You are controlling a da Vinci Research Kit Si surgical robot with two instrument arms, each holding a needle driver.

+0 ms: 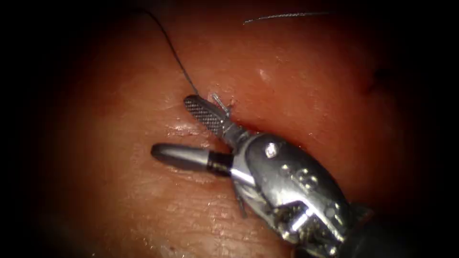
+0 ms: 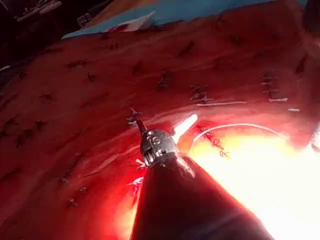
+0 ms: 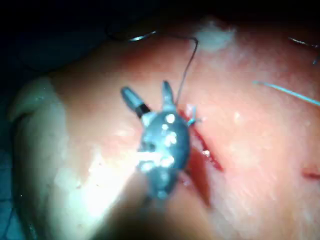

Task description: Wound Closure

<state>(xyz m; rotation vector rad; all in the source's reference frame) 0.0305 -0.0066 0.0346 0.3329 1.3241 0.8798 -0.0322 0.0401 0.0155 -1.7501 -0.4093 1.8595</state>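
Note:
My right tool (image 1: 169, 125) comes in from the lower right with its jaws spread wide and nothing between them. Its ridged upper jaw lies beside a small stitch with short cut ends (image 1: 221, 102) at the upper end of the cut (image 1: 287, 138). A dark thread (image 1: 172, 50) runs from next to that jaw tip up to the upper left. In the right wrist view the same tool (image 3: 146, 89) stands open next to the cut (image 3: 205, 150), and the thread (image 3: 186, 70) leads to a curved metallic glint (image 3: 140, 36), possibly the needle. My left tool (image 2: 162, 119) stands open over the tissue, holding nothing.
A pale loose thread (image 1: 287, 16) lies on the tissue (image 1: 119, 95) at the top. Several finished stitches (image 2: 200, 94) cross the tissue in the left wrist view, with a white arc of thread (image 2: 235, 125) near them. Red fluid wets the cut's edges.

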